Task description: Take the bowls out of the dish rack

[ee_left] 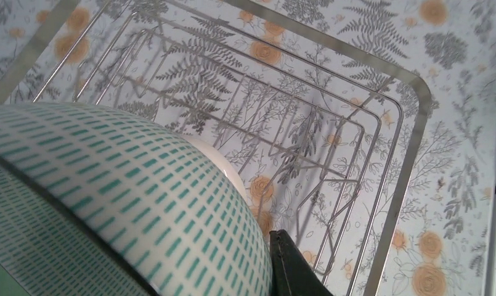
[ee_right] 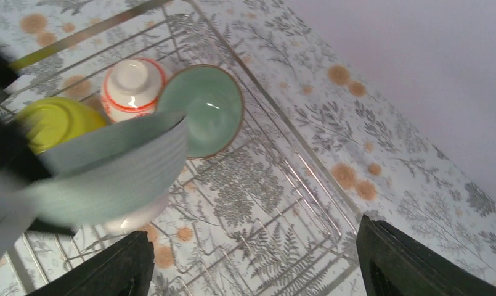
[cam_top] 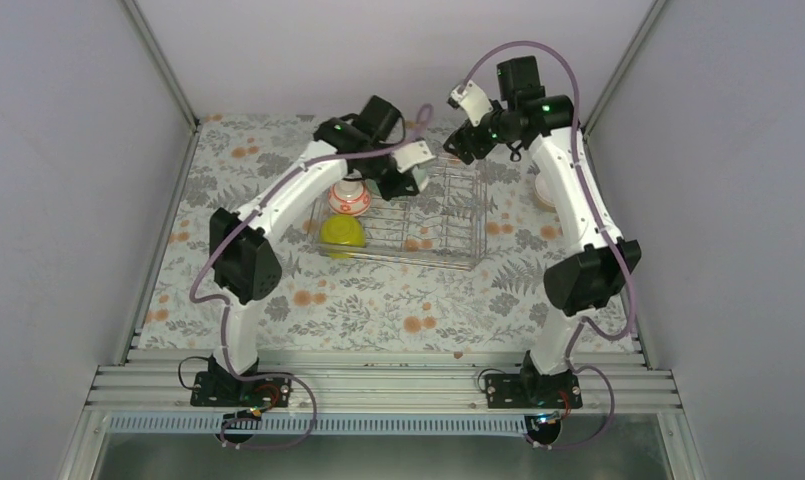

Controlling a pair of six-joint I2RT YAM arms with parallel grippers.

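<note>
- Pinching a teal-dashed bowl (ee_left: 109,185), mouth tilted lower left: left gripper (cam_top: 403,180).
- The dish rack (cam_top: 448,238) holds green bowl (ee_right: 211,111) mouth up, red-white bowl (ee_right: 131,86) and yellow bowl (ee_right: 54,120) inverted.
- Spread wide: right gripper (ee_right: 254,246).

A pale tablecloth (cam_top: 378,310) printed with grey ferns and orange flowers covers the table. Plain light-grey walls (cam_top: 68,150) close it in on the left, back and right, and they meet at slanting aluminium posts (cam_top: 163,65). Ribbed aluminium rails (cam_top: 378,385) run along the near edge. The light is soft and even.
</note>
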